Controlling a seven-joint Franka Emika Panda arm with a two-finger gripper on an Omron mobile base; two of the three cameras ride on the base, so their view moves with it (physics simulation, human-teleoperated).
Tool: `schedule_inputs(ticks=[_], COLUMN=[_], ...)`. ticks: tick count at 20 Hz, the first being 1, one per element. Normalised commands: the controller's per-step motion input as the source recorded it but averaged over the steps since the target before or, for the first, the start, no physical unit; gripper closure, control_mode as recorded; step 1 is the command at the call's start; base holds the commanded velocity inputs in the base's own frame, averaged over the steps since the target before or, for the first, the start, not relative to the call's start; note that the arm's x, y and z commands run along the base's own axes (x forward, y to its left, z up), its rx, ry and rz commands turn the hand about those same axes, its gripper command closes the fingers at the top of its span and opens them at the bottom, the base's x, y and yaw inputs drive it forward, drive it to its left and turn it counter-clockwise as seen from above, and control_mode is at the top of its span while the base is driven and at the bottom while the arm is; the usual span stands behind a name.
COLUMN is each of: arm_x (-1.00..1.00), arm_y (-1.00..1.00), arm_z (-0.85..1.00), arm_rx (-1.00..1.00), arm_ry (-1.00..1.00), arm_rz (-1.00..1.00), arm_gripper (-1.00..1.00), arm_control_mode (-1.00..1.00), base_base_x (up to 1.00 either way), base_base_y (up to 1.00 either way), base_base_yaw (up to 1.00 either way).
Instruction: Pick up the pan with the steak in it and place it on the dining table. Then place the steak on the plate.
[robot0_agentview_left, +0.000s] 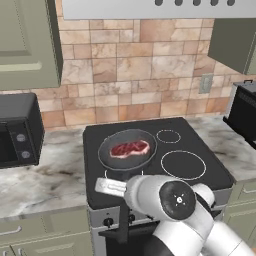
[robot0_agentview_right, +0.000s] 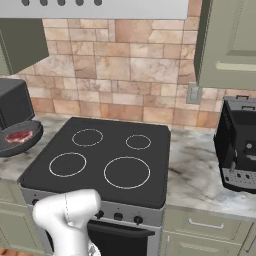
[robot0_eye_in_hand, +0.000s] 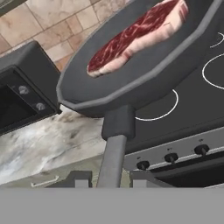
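The dark pan (robot0_eye_in_hand: 144, 65) hangs tilted above the left side of the black cooktop (robot0_agentview_left: 190, 145), with the red steak (robot0_eye_in_hand: 135, 37) lying flat inside it. Its long handle (robot0_eye_in_hand: 113, 153) runs down between my gripper's (robot0_eye_in_hand: 111, 177) two fingertips, which are shut on it. From the left base view the pan (robot0_agentview_left: 107, 156) and steak (robot0_agentview_left: 130, 148) sit over the back left burner, just beyond my white arm. In the right base view the pan (robot0_agentview_right: 22, 145) with the steak (robot0_agentview_right: 19, 135) shows at the far left edge. The dining table and the plate are out of view.
A black microwave (robot0_agentview_left: 17, 130) stands on the marble worktop (robot0_agentview_left: 45, 180) left of the stove. A dark appliance (robot0_agentview_right: 237, 145) stands on the worktop to the right. The hood (robot0_agentview_left: 160, 7) and wall cabinets (robot0_agentview_right: 227, 42) hang overhead. Oven knobs (robot0_eye_in_hand: 170, 156) line the stove front.
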Motion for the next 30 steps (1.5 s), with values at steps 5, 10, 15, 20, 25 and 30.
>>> schedule_inputs(ticks=[5,10,15,20,25,30], arm_x=[-0.18,-0.14,0.00,0.00,0.00,0.00], arm_y=[-0.61,-0.49,-0.01,0.00,0.00,0.00], arm_z=[-0.34,-0.23,0.00,0.00,0.00,0.00], arm_rx=[0.23,0.18,0.01,0.00,0.00,0.00], arm_ry=[-0.12,-0.09,0.00,0.00,0.00,0.00], arm_rz=[0.15,0.15,0.00,0.00,0.00,0.00], arm_gripper=[1.00,1.00,1.00,1.00,1.00,1.00], arm_control_mode=[-1.00,-1.00,-1.00,1.00,1.00,1.00], base_base_x=[0.00,0.00,0.00,-0.01,-0.51,-0.80], base_base_y=[0.00,0.00,0.00,0.00,0.00,0.02], base_base_yaw=[0.00,0.00,0.00,0.00,0.01,0.02])
